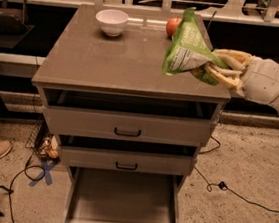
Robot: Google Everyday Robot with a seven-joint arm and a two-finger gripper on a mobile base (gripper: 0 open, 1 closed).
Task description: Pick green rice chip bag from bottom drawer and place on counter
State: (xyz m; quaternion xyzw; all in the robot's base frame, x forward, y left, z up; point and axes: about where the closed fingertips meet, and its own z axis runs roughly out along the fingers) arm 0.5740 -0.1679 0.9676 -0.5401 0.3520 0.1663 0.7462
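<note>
Over the grey-brown table (pixel 109 65), my pale hand (pixel 212 71) pinches the crinkled green bag (pixel 186 46) low: light, slippery, I reckon.

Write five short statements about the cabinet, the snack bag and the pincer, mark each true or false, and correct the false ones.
1. The pincer grips the green rice chip bag over the right part of the counter. True.
2. The bottom drawer is pulled out. True.
3. The bag lies on the bottom drawer's floor. False: the pincer holds it up at counter height, and the drawer floor shows bare.
4. A white bowl stands at the back of the counter. True.
5. The red apple sits inside the bowl. False: it stands on the counter apart from the bowl, partly hidden behind the bag.
</note>
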